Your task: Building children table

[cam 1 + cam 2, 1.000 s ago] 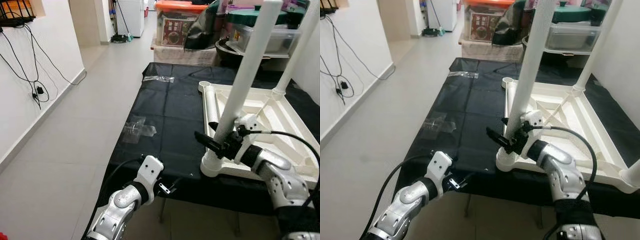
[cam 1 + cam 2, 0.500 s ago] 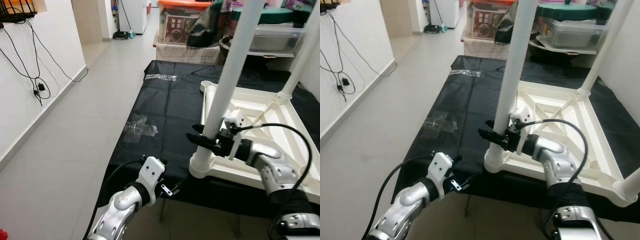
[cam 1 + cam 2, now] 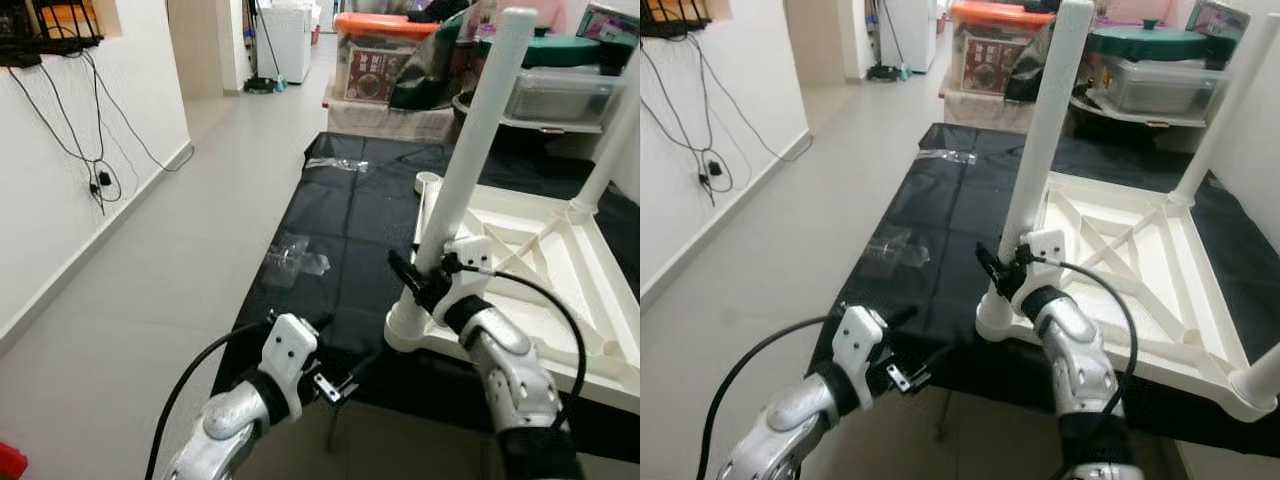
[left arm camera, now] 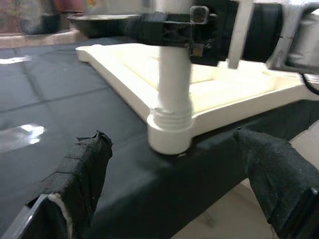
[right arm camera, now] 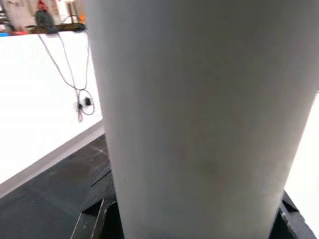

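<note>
An upturned white plastic table (image 3: 545, 262) lies on a surface covered with black cloth (image 3: 350, 225). A white leg (image 3: 470, 150) stands upright in the table's near left corner socket (image 3: 408, 335). My right gripper (image 3: 415, 280) is shut on this leg just above the socket, and the leg (image 5: 199, 124) sits between its black fingers (image 5: 94, 219). My left gripper (image 3: 335, 355) hangs open at the cloth's front edge, a short way left of the socket. In the left wrist view, the leg (image 4: 172, 84) rises beyond the spread fingertips (image 4: 79, 174).
A second leg (image 3: 1230, 100) stands at the table's far right corner, and a third (image 3: 1265, 375) at the near right. Clear plastic wrappers (image 3: 290, 265) lie on the cloth. Storage boxes (image 3: 375, 50) are stacked behind. Tiled floor and a wall with cables (image 3: 90, 150) lie to the left.
The camera has shifted. My right gripper stays shut on the leg while its forearm has swung from the right to below it. My left gripper stays near the front edge.
</note>
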{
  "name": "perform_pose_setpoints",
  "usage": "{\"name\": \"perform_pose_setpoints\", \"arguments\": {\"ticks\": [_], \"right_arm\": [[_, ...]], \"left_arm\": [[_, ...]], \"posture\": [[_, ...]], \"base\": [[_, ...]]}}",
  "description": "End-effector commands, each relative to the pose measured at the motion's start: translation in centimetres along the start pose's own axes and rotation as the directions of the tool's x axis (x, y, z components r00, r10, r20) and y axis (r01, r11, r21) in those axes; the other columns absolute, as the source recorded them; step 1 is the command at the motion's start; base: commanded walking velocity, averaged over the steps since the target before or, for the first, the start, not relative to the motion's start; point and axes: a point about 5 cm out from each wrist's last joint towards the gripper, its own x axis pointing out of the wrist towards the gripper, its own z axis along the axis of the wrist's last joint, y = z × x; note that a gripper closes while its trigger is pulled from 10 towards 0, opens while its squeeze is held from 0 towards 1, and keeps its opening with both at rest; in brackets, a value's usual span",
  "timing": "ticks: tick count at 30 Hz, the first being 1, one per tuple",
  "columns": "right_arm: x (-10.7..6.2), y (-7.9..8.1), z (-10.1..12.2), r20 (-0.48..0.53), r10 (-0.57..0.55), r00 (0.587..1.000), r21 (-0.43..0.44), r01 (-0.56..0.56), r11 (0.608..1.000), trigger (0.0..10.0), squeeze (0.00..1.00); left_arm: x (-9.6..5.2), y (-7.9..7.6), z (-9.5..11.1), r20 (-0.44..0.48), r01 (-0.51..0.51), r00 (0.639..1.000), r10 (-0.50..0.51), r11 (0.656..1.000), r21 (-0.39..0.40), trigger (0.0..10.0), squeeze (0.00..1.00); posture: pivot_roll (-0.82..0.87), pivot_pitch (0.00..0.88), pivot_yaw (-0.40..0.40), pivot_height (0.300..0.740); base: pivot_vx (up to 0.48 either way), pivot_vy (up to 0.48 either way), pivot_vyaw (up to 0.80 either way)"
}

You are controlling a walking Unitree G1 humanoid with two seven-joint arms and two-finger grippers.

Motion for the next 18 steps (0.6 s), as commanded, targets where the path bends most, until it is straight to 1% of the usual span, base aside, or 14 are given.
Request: {"name": "perform_pose_setpoints", "arguments": {"ticks": [1, 2, 3, 4, 5, 6, 7, 9, 10, 11, 15, 16, 17, 18], "right_arm": [[-1.1, -1.6, -1.2, -0.039, -0.143, 0.989, 0.036, 0.145, 0.989, 0.0, 0.00], [-1.8, -1.5, -1.8, -0.046, -0.313, 0.949, 0.020, 0.314, 0.949, 0.0, 0.00], [-1.8, -1.5, -1.8, -0.046, -0.313, 0.949, 0.020, 0.314, 0.949, 0.0, 0.00], [-2.5, -1.2, -2.6, -0.061, -0.467, 0.882, 0.028, 0.469, 0.883, 0.0, 0.00], [-2.5, -1.2, -2.6, -0.061, -0.467, 0.882, 0.028, 0.469, 0.883, 0.0, 0.00], [-3.2, -0.9, -3.0, -0.074, -0.587, 0.806, 0.039, 0.591, 0.806, 0.0, 0.00], [-3.2, -0.9, -3.0, -0.074, -0.587, 0.806, 0.039, 0.591, 0.806, 0.0, 0.00], [-3.9, -0.5, -3.6, -0.112, -0.735, 0.669, 0.070, 0.743, 0.666, 0.0, 0.00], [-3.8, -0.1, -3.8, -0.139, -0.770, 0.623, 0.101, 0.782, 0.615, 0.0, 0.00], [-3.7, 0.2, -4.0, -0.160, -0.786, 0.598, 0.121, 0.802, 0.585, 0.0, 0.00], [-3.3, 0.8, -3.8, -0.165, -0.791, 0.589, 0.135, 0.808, 0.573, 0.0, 0.00], [-2.9, 1.2, -3.7, -0.159, -0.779, 0.606, 0.133, 0.795, 0.592, 0.0, 0.00], [-2.4, 1.9, -3.4, -0.142, -0.745, 0.652, 0.132, 0.758, 0.639, 8.5, 0.00], [-2.4, 1.9, -3.4, -0.142, -0.745, 0.652, 0.132, 0.758, 0.639, 8.5, 0.00]], "left_arm": [[-0.2, 0.0, 0.3, 0.000, -0.009, 1.000, 0.009, 1.000, -0.002, 10.0, 0.00], [-0.4, -0.2, 0.6, 0.000, -0.020, 1.000, 0.020, 1.000, 0.007, 10.0, 0.00], [-0.4, -0.2, 0.6, 0.000, -0.020, 1.000, 0.020, 1.000, 0.007, 10.0, 0.00], [-0.4, -0.3, 0.7, -0.002, -0.029, 1.000, 0.029, 1.000, 0.000, 10.0, 0.00], [-0.4, -0.3, 0.7, -0.002, -0.029, 1.000, 0.029, 1.000, 0.000, 10.0, 0.00], [-0.4, -0.4, 0.6, -0.007, -0.037, 0.999, 0.036, 0.999, -0.010, 10.0, 0.00], [-0.4, -0.4, 0.6, -0.007, -0.037, 0.999, 0.036, 0.999, -0.010, 10.0, 0.00], [-0.3, -0.7, 0.3, -0.024, -0.033, 0.999, 0.033, 0.999, -0.032, 10.0, 0.00], [-0.3, -0.8, 0.2, -0.032, -0.029, 0.999, 0.028, 0.999, -0.035, 10.0, 0.00], [-0.2, -0.9, 0.2, -0.036, -0.026, 0.999, 0.025, 0.999, -0.035, 10.0, 0.00], [-0.2, -0.9, 0.4, -0.040, -0.026, 0.999, 0.024, 0.999, -0.037, 10.0, 0.00], [-0.2, -1.0, 0.5, -0.041, -0.025, 0.999, 0.024, 0.999, -0.038, 10.0, 0.00], [-0.2, -1.0, 0.5, -0.043, -0.025, 0.999, 0.023, 0.999, -0.039, 10.0, 0.00], [-0.2, -1.0, 0.5, -0.043, -0.025, 0.999, 0.023, 0.999, -0.039, 10.0, 0.00]], "posture": [[0.15, 0.000, -0.033, 0.740], [0.15, 0.000, -0.039, 0.740], [0.15, 0.000, -0.039, 0.740], [0.15, 0.000, -0.044, 0.740], [0.15, 0.000, -0.044, 0.740], [0.15, 0.000, -0.046, 0.740], [0.15, 0.000, -0.046, 0.740], [0.15, 0.000, -0.047, 0.740], [0.15, 0.000, -0.047, 0.740], [0.15, 0.000, -0.050, 0.740], [0.16, 0.000, -0.057, 0.740], [0.16, 0.000, -0.061, 0.740], [0.16, 0.000, -0.062, 0.740], [0.16, 0.000, -0.062, 0.740]], "base": [[0.000, 0.000, 0.00], [0.000, 0.000, 0.00], [0.000, 0.000, 0.00], [0.000, 0.000, 0.00], [0.000, 0.000, 0.00], [0.000, 0.000, 0.00], [0.000, 0.000, 0.00], [0.000, 0.000, 0.00], [0.000, 0.000, 0.00], [0.000, 0.000, 0.00], [0.000, 0.000, 0.00], [0.000, 0.000, 0.00], [0.000, 0.000, 0.00], [0.000, 0.000, 0.00]]}}
